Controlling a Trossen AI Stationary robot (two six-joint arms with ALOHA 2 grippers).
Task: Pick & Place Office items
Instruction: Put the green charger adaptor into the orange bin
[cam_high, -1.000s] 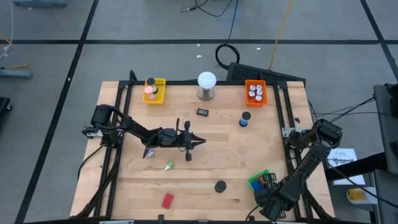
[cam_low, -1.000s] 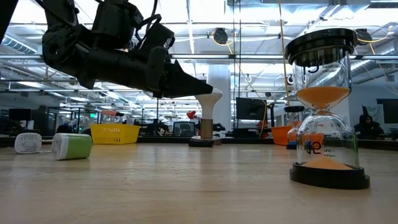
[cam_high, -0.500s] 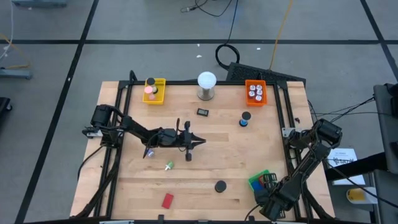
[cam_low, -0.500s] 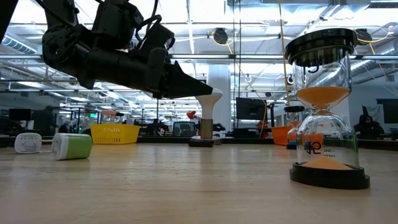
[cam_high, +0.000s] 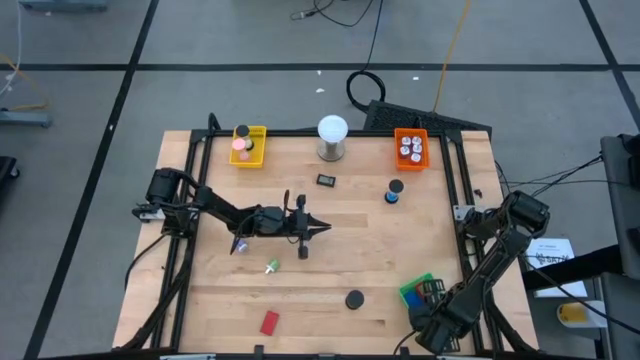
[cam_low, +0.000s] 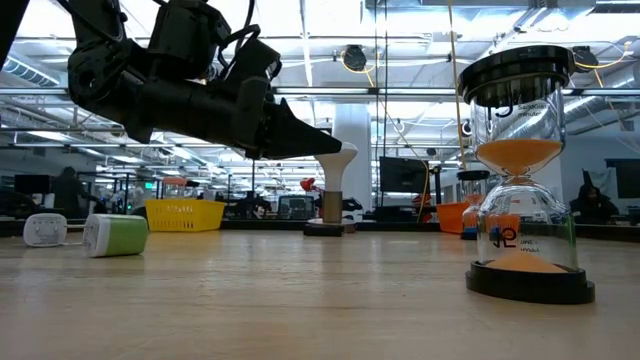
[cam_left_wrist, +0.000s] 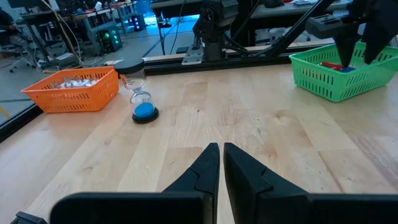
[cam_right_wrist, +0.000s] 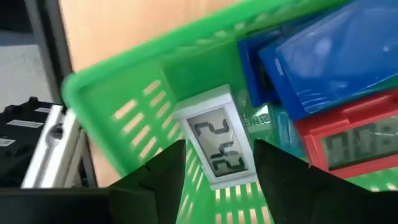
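- Here the right tool (cam_right_wrist: 214, 171) hangs directly over the green basket (cam_right_wrist: 124, 106) at the near right corner of the tabletop (cam_high: 360, 250), its 2 fingers (cam_right_wrist: 155, 180) spread apart.
- Between these fingers lies a small white clock (cam_right_wrist: 214, 140) with a grey display; its long axis runs along the gap, so the fingers stand on its 2 long sides. I cannot tell if they press on it or have just let it go.
- The clock rests inside the basket, beside a blue flat block (cam_right_wrist: 336, 56) and a red flat block (cam_right_wrist: 348, 143).
- The left tool (cam_left_wrist: 221, 165) hovers above the middle of the tabletop with its fingers closed together and nothing between them.
- The loose items are nearer to the left arm: a small green bit (cam_high: 271, 266) and a red block (cam_high: 269, 322) lie toward the near edge from it, and a purple bit (cam_high: 238, 245) lies just beside the arm.
- A black round piece (cam_high: 354, 299) lies between the 2 arms, near the green basket.
- I judge the next pick belongs to the left arm, with the green bit as closest target.
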